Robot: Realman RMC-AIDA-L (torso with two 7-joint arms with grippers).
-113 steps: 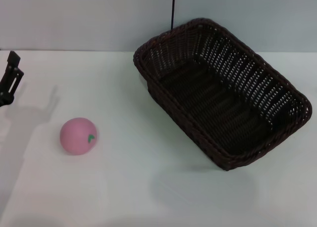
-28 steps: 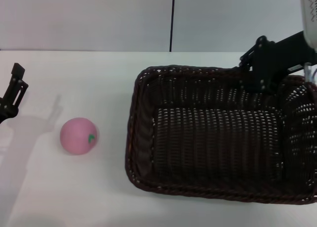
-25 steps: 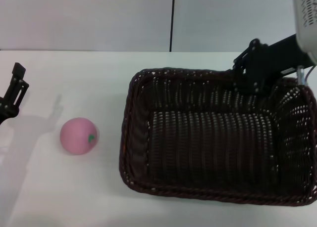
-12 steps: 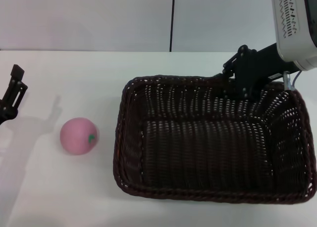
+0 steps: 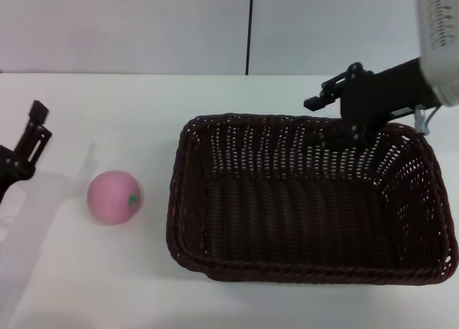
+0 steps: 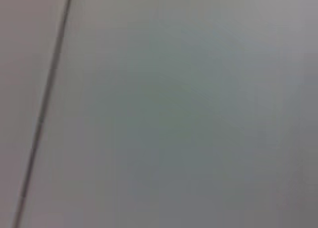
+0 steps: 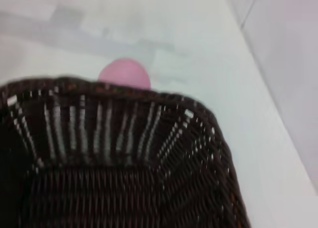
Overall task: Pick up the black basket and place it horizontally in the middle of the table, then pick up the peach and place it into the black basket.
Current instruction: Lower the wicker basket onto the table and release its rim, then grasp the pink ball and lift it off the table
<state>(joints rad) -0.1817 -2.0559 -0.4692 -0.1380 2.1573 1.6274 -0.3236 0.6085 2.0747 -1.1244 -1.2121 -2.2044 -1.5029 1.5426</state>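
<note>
The black basket [image 5: 301, 221] lies flat and horizontal on the white table [image 5: 115, 272], right of the middle. My right gripper [image 5: 324, 121] is at the basket's far rim, open. One finger is outside the rim and one inside. The pink peach [image 5: 112, 196] sits on the table left of the basket, apart from it. The right wrist view shows the basket's inside [image 7: 114, 183] and the peach [image 7: 125, 75] beyond its rim. My left gripper [image 5: 36, 128] is open and empty at the table's left edge, left of the peach.
A grey wall with a dark vertical seam [image 5: 249, 28] stands behind the table. The left wrist view shows only this wall and seam [image 6: 42, 118]. White tabletop lies between the peach and the basket and in front of both.
The basket was turned from a diagonal lie to horizontal, carried toward the front and set down flat. The right gripper's fingers have spread at its rim. The left gripper has shifted a little right, toward the peach.
</note>
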